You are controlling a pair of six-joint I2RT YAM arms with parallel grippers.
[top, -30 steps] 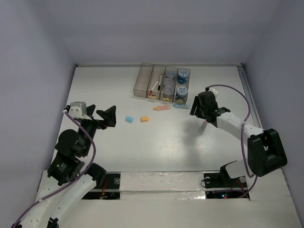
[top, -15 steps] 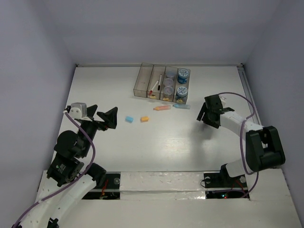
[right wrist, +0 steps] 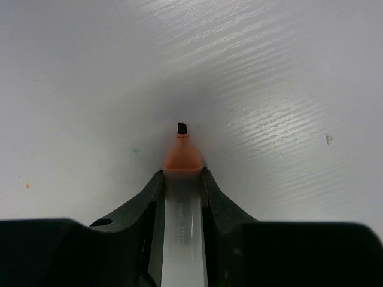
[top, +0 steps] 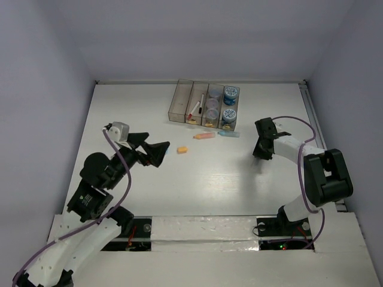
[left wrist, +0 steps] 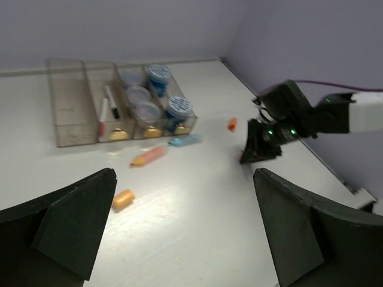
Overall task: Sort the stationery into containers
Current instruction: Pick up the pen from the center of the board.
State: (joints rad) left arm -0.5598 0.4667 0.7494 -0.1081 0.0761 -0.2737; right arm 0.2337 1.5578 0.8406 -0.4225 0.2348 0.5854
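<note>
My right gripper (right wrist: 181, 176) is shut on an uncapped marker (right wrist: 182, 203) with a pale barrel and an orange tip, its black nib just above the table. From above, this gripper (top: 261, 152) points down, right of the containers (top: 181, 101). These four joined bins hold pens (top: 196, 106) in the second and round jars (top: 230, 104) in the third and fourth. An orange marker (top: 204, 136), a blue marker (top: 228, 134) and an orange marker cap lie in front of the bins. My left gripper (top: 155, 143) hangs open just left of the marker cap, nothing between its fingers.
In the left wrist view a small orange piece (left wrist: 232, 124) lies on the table beyond the right gripper (left wrist: 258, 152). Walls close off the table on three sides. The right arm's purple cable (top: 299, 128) loops above its forearm.
My right gripper has come down towards the front and closed on the marker. My left arm has swung right towards the orange marker cap and now covers the blue marker cap.
</note>
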